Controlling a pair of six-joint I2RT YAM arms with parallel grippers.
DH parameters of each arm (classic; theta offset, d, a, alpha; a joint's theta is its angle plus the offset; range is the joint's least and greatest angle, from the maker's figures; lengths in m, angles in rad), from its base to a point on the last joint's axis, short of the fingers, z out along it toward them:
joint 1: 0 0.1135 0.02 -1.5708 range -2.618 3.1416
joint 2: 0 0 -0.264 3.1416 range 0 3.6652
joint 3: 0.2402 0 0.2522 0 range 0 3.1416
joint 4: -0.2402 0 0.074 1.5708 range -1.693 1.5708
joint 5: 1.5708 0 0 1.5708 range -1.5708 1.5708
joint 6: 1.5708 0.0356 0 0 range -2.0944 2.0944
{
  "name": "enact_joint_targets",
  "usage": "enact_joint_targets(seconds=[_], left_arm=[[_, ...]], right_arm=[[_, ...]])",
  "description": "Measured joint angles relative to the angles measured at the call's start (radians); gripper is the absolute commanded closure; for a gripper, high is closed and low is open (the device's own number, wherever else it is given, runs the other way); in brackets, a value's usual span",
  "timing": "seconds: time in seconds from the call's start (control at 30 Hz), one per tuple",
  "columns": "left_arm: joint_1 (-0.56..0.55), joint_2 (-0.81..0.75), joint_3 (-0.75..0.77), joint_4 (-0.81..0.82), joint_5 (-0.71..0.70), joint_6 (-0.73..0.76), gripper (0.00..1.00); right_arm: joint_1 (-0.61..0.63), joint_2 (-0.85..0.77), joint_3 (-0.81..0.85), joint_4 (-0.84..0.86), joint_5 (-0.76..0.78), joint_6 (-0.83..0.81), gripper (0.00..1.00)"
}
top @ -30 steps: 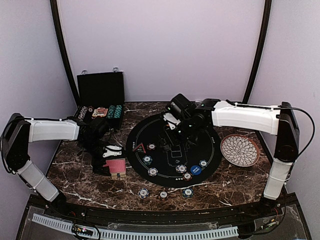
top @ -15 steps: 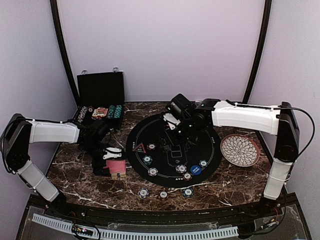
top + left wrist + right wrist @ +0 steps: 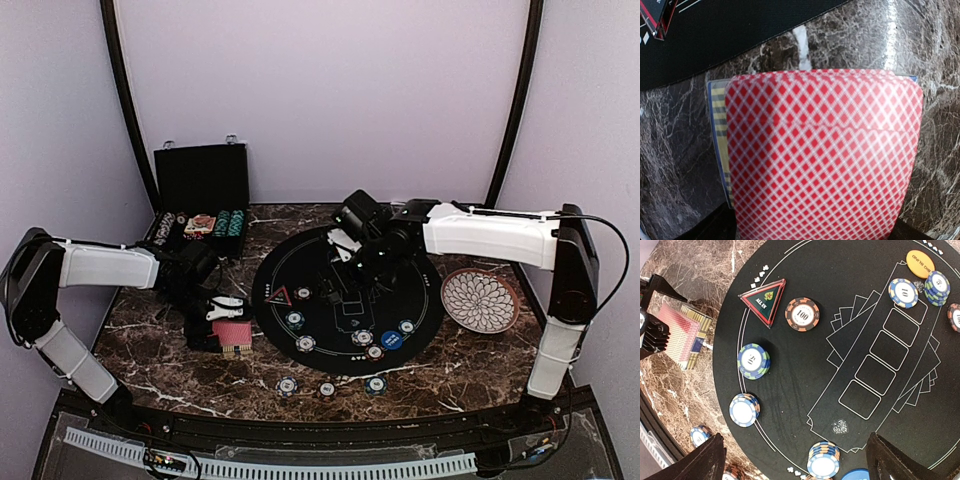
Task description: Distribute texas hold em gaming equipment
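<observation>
So my left pincer [image 3: 225, 322] is down on the marble table [image 3: 150, 330], about 8 o'clock off the round black mat [image 3: 300, 262], right over the red-backed cards [image 3: 822, 155]. From that wrist the diamond pattern fills nearly everything and my fingers are just dark slivers in the bottom corners. Honestly I can't tell if I'm squeezing the cards or only straddling them. Something yellow-striped [image 3: 718, 130] pokes out from under them at 9 o'clock, with too little showing to say what it is. My right pincer [image 3: 795, 442] hangs over the mat's middle, jaws spread wide with nothing between them. Below it, chips [image 3: 802, 314] sit scattered round the mat, with an orange button [image 3: 920, 263] at 1 o'clock and a blue disc [image 3: 856, 474] at 6 o'clock, cut off by the frame edge. A few more chips lie on the marble past the mat's 6 o'clock rim, too small from above to read. Black case [image 3: 200, 180] at 10 o'clock, white plate [image 3: 480, 300] at 3.
</observation>
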Motion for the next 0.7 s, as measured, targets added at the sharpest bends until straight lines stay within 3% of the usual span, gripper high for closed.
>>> enact_joint_targets(seconds=[0.33,0.43,0.47,0.53,0.6,0.7], left_arm=[[-0.003,0.002,-0.001,0.014,-0.007,-0.006,0.43],[-0.003,0.003,-0.001,0.020,-0.010,-0.008,0.62],[-0.003,0.003,-0.002,0.021,-0.010,-0.009,0.74],[-0.003,0.003,-0.002,0.022,-0.011,-0.009,0.88],[-0.003,0.003,-0.002,0.022,-0.013,-0.011,0.97],[-0.003,0.003,-0.003,0.023,-0.014,-0.015,1.00]], right_arm=[[0.000,0.000,-0.015,0.002,0.000,0.000,0.01],[0.000,0.000,-0.019,0.002,0.000,0.000,0.02],[0.000,0.000,-0.020,0.003,0.000,0.000,0.01],[0.000,0.000,-0.021,0.003,-0.001,0.001,0.01],[0.000,0.000,-0.022,0.003,-0.001,0.003,0.01],[0.000,0.000,-0.022,0.004,-0.004,0.006,0.01]])
